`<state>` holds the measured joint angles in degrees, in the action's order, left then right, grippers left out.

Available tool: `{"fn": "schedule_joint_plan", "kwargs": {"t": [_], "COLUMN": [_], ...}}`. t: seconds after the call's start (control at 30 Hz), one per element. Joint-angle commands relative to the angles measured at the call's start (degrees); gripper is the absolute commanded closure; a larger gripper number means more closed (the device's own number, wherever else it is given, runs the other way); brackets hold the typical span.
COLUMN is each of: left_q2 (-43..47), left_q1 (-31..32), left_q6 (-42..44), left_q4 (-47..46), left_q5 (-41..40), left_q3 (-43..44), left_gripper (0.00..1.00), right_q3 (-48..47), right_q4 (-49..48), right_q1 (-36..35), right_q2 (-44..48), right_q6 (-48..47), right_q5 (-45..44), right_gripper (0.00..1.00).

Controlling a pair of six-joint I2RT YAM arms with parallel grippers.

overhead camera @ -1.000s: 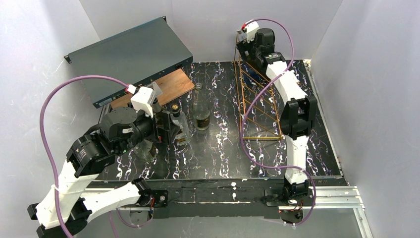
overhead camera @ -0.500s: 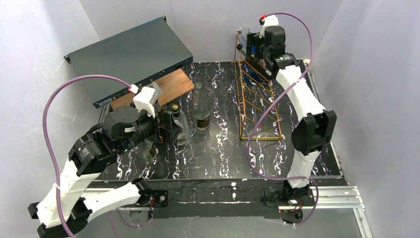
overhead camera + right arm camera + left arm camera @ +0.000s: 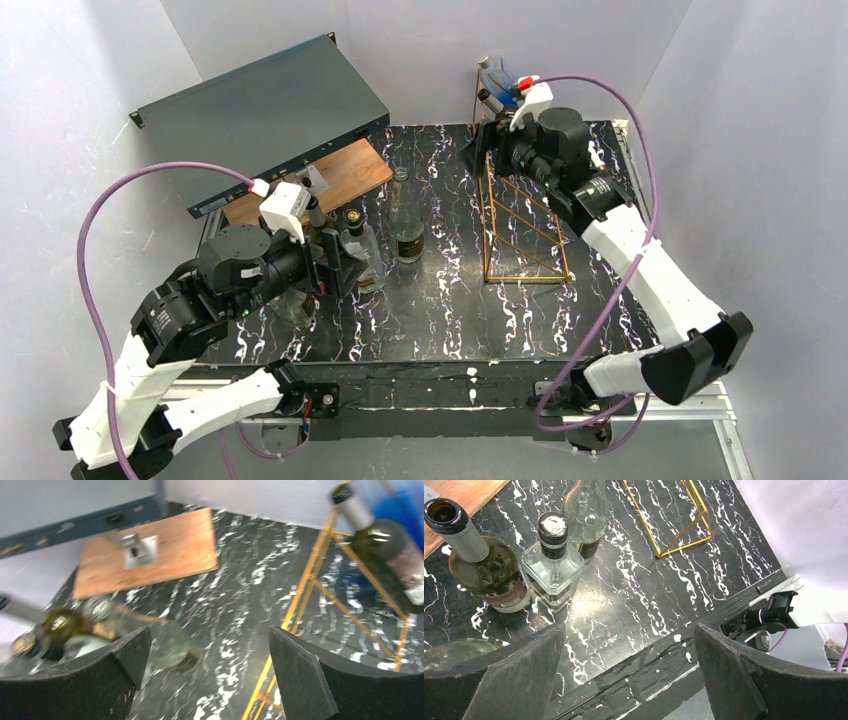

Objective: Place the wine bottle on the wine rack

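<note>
The gold wire wine rack (image 3: 520, 215) stands on the right half of the black marble table (image 3: 450, 310). A dark green wine bottle (image 3: 387, 547) with a grey foil neck lies slanted on the rack's top rungs (image 3: 320, 575), also seen in the top view as the wine bottle (image 3: 493, 85). My right gripper (image 3: 209, 635) is open and empty, hanging left of the rack's top (image 3: 478, 152), apart from the bottle. My left gripper (image 3: 629, 630) is open and empty above the table's left half. Another dark bottle (image 3: 476, 567) stands uncorked beside it.
A square clear bottle (image 3: 553, 567) and a tall clear bottle (image 3: 586, 510) stand mid-table; a further glass bottle (image 3: 446, 652) sits under my left finger. A dark grey metal box (image 3: 265, 115) and a wooden board (image 3: 345, 170) occupy the back left. White walls enclose the table.
My right arm has pulled away from the rack's top and swung its elbow out to the right, gripper still open; the bottle stays on the rack. My left arm stayed nearly still.
</note>
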<state>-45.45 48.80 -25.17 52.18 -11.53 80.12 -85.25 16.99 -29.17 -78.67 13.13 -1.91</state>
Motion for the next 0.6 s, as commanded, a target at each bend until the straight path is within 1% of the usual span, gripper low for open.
{"fn": "schedule_joint_plan", "kwargs": {"t": [0.0, 0.03, 0.1, 0.17, 0.3, 0.37, 0.57], "left_q2": [1.9, 2.4, 3.2, 3.7, 4.0, 4.2, 5.1], "left_q1": [-0.4, -0.4, -0.3, -0.4, -0.3, -0.3, -0.3], "left_q6": [-1.4, -1.8, -3.0, -3.7, -3.9, -4.4, -5.2], "left_q4": [-1.3, -1.5, -2.3, -2.6, -2.2, -1.9, -1.3], "left_q5": [-1.1, -1.5, -1.9, -1.9, -1.7, -1.7, -2.6], "left_q3": [-1.0, -1.3, -1.8, -2.3, -1.9, -1.5, -0.7], "left_gripper": [0.01, 0.01, 0.01, 0.01, 0.01, 0.01, 0.01], "right_q3": [2.9, 3.6, 4.9, 6.2, 7.5, 7.6, 6.4], "right_q4": [-2.4, -3.1, -4.4, -5.3, -5.2, -5.1, -5.6], "right_q1": [-3.4, -4.3, -6.2, -8.9, -14.4, -16.9, -21.3], "right_q2": [4.9, 5.3, 5.7, 5.7, 4.5, 3.8, 0.5], "right_q6": [0.4, 0.8, 2.0, 2.1, 1.3, 0.3, -0.7], "right_q5": [11.0, 12.6, 14.9, 15.1, 12.5, 9.7, 3.1], "right_gripper": [0.04, 0.02, 0.02, 0.02, 0.02, 0.02, 0.02]}}
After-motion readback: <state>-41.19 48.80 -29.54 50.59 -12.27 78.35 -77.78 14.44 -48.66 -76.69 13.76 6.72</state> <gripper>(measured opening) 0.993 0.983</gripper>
